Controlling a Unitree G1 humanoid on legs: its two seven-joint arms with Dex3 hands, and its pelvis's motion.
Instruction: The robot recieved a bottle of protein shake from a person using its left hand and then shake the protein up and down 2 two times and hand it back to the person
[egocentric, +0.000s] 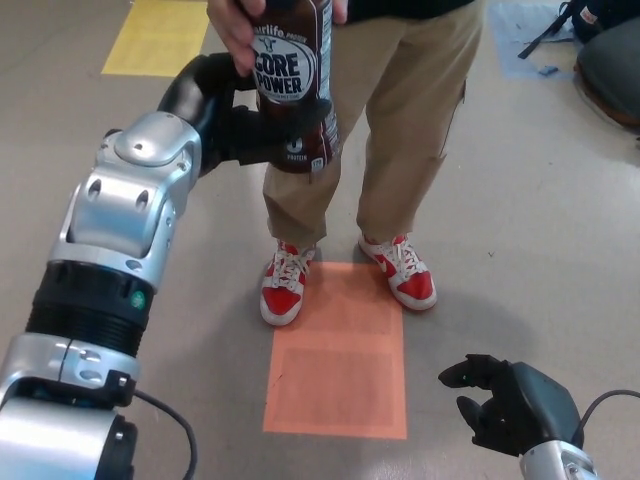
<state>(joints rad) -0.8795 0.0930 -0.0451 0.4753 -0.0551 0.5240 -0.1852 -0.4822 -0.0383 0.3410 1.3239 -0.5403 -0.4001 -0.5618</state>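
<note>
The bottle (292, 85) stands upright near the top of the view, brown with a white "CORE POWER" label, in front of the person's khaki trousers (400, 110). The left hand (250, 125) has its black fingers wrapped round the bottle's lower half, just under the label. A person's hand (238, 35) grips the bottle's upper part from the left side, so both hold it at once. The left arm (125, 230) reaches up and forward from the lower left, its silver forearm angled toward the bottle and the wrist bent inward. The right hand (505, 400) hangs low at the bottom right, fingers loosely curled and apart, holding nothing. Red-and-white shoes (345, 275) stand at the top edge of an orange floor patch (340, 360).
</note>
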